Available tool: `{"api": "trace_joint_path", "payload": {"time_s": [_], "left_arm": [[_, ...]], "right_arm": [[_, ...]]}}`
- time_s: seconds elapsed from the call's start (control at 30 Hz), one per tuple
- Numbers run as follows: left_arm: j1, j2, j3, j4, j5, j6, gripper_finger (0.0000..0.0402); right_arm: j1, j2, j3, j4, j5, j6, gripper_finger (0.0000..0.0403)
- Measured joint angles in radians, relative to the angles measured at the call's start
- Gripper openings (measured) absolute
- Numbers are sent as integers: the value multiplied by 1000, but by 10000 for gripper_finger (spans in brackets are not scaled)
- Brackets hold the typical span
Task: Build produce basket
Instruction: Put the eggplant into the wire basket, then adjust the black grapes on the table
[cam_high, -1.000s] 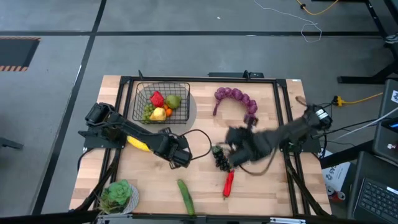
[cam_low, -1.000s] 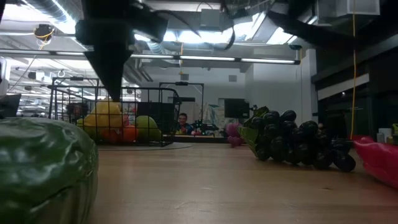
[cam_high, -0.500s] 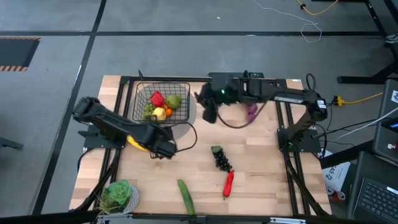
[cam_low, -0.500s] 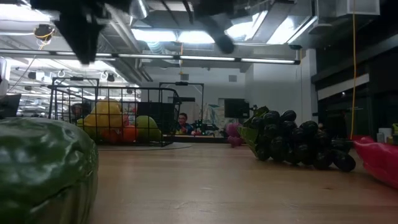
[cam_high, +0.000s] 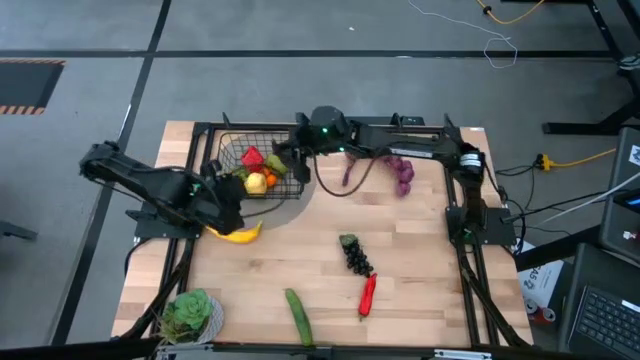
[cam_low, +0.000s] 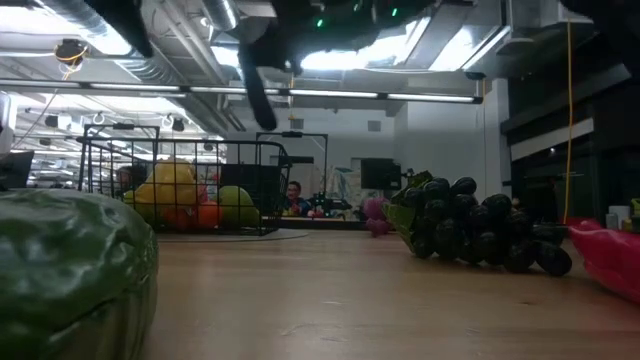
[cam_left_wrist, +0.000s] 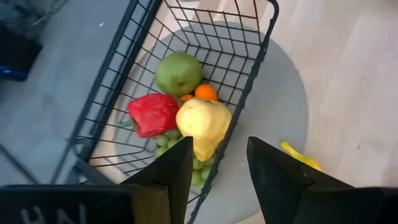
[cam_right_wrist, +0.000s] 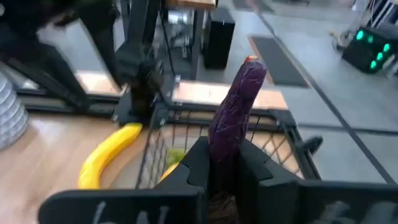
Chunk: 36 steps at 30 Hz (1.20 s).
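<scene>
The black wire basket (cam_high: 262, 166) stands at the far left on a grey round mat and holds a red pepper (cam_left_wrist: 153, 114), a yellow fruit (cam_left_wrist: 203, 122), a green fruit (cam_left_wrist: 178, 71), an orange and green grapes. My right gripper (cam_right_wrist: 222, 149) hangs over the basket's right side (cam_high: 287, 152), shut on a purple eggplant (cam_right_wrist: 239, 102). My left gripper (cam_left_wrist: 219, 149) hovers open near the basket's near left corner (cam_high: 226, 203), with nothing between its fingers. A banana (cam_high: 240, 233) lies on the table just beside it. My right gripper pinches the eggplant's near part (cam_right_wrist: 219, 132) between its two fingers. The fingers reach in from the table's right, slanting slightly down, and lie along the eggplant. Its far end (cam_right_wrist: 250, 68) sticks out well past the fingertips. It is lifted clear, above the basket.
A purple bunch (cam_high: 388, 160) lies at the far middle. Dark grapes (cam_high: 355, 252), a red chili (cam_high: 368, 293) and a cucumber (cam_high: 298, 315) lie in the near middle. A leafy green vegetable (cam_high: 188, 312) sits at the near left corner. The arms' frame rails run along the table edges.
My right gripper has swung from the table's right middle toward the far edge and then left to above the basket, tipping from pointing down to nearly level, with the eggplant held. My left gripper has risen and drawn back from the table's middle toward the left edge, staying open.
</scene>
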Motion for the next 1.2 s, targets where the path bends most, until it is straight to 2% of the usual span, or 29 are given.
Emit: {"api": "trace_joint_path", "payload": {"time_s": [0.2, 0.37, 0.63, 0.87, 1.03, 1.2], "left_arm": [[0, -181, -197, 218, 1, 0, 144], [0, -251, -313, 384, -7, 6, 146], [0, -260, -379, 409, -7, -98, 146], [0, -260, -383, 421, -7, -129, 144], [0, -260, -383, 421, -28, -128, 145], [0, -260, -383, 421, -27, -129, 145]], "right_arm": [[-38, 62, 0, 124, -47, 73, 43], [-39, 78, 0, 128, -48, 44, 82], [-39, 79, 0, 175, -48, 46, 165], [-39, 79, 6, 163, -49, 73, 198], [-39, 77, 81, 54, -51, 77, 201], [-31, 78, 224, -324, -81, 97, 202]]}}
